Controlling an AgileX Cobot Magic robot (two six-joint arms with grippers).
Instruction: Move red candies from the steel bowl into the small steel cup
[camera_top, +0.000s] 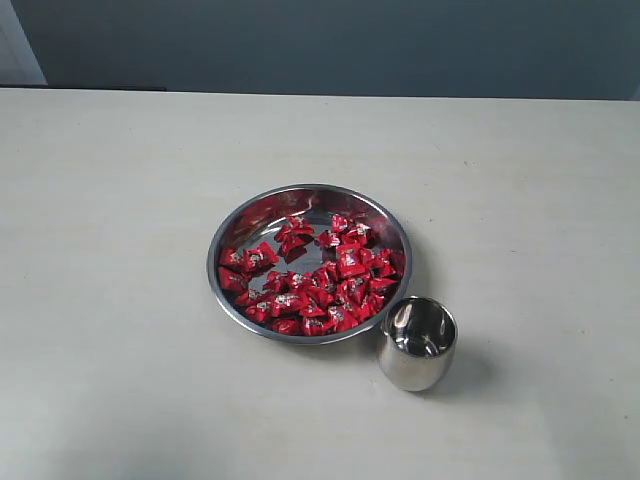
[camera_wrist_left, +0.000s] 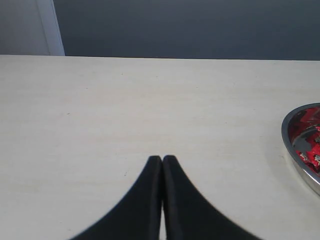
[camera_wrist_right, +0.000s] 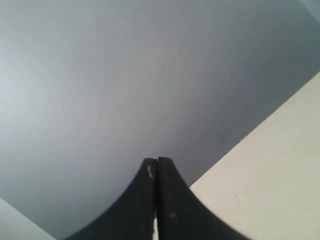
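Table (camera_top: 120, 300) — red candies (camera_top: 345, 265) in steel bowl (camera_top: 262, 218)

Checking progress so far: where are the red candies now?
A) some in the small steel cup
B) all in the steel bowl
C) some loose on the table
B: the red candies all lie in the steel bowl; the small steel cup beside it shows no red inside.

Pale table (camera_top: 120, 300), grey wall (camera_top: 350, 45)
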